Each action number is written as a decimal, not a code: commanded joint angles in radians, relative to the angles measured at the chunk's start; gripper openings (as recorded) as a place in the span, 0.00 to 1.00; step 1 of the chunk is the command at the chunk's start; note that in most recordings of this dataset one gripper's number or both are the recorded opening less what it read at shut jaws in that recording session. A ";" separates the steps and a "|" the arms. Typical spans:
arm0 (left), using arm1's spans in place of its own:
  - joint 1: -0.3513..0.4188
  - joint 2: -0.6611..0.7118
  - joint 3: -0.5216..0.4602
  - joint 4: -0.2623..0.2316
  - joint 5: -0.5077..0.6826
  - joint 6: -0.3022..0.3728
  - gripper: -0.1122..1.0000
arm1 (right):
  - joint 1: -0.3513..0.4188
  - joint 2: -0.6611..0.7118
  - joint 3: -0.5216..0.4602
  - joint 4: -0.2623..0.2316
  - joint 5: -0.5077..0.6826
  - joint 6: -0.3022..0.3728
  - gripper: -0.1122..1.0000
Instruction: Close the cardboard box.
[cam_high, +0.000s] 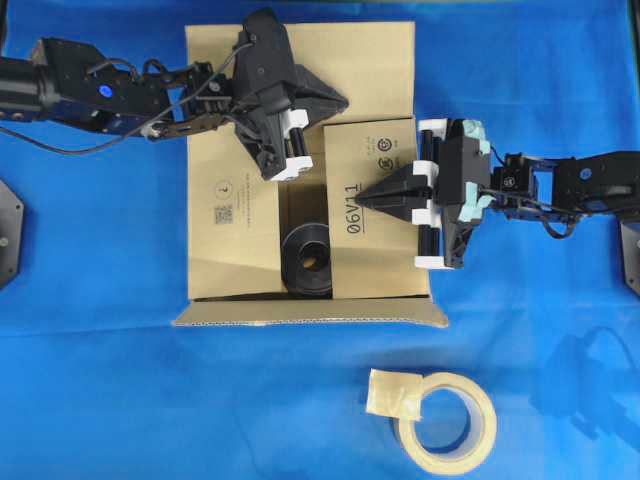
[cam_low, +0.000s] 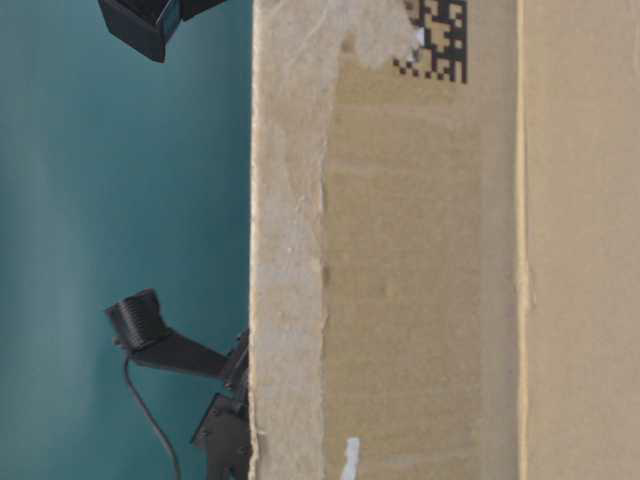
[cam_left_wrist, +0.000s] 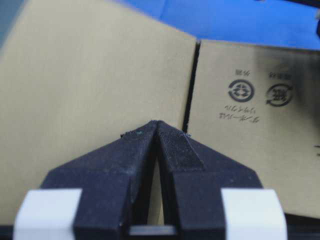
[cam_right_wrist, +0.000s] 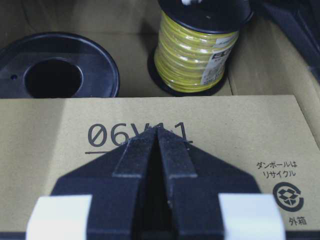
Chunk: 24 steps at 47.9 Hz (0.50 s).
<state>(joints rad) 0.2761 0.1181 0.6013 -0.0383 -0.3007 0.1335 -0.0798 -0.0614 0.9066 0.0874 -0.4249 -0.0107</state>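
Note:
The cardboard box (cam_high: 225, 190) stands mid-table with its flaps partly folded. Its left flap (cam_high: 235, 215) and its right flap (cam_high: 385, 250), printed "06V11", lie inward with a gap between them. The far flap (cam_high: 355, 55) slopes over the back, and the near flap (cam_high: 310, 312) points toward the table's front. My left gripper (cam_high: 343, 100) is shut with nothing in it, tips at the far flap (cam_left_wrist: 90, 90). Over the right flap (cam_right_wrist: 240, 125) my right gripper (cam_high: 363, 198) is slightly open and holds nothing. In the table-level view the box's cardboard (cam_low: 420, 280) fills most of the frame.
Inside the box sit a black spool (cam_high: 308, 262) and a spool of yellow wire (cam_right_wrist: 195, 50). A roll of beige tape (cam_high: 447, 422) lies on the blue cloth (cam_high: 100, 380) near the front right. Black mounts stand at the left and right table edges.

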 joint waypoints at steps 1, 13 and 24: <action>-0.008 0.006 -0.006 0.000 -0.008 -0.003 0.12 | -0.003 -0.011 -0.014 0.002 -0.006 0.000 0.11; -0.014 0.008 0.003 0.000 -0.017 -0.012 0.12 | -0.003 -0.012 -0.017 0.002 -0.003 0.002 0.11; -0.035 0.008 0.000 0.000 -0.038 -0.011 0.12 | -0.003 -0.069 -0.020 0.000 0.018 0.000 0.11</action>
<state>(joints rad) 0.2638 0.1365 0.6090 -0.0414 -0.3267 0.1227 -0.0798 -0.0890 0.9035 0.0874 -0.4126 -0.0107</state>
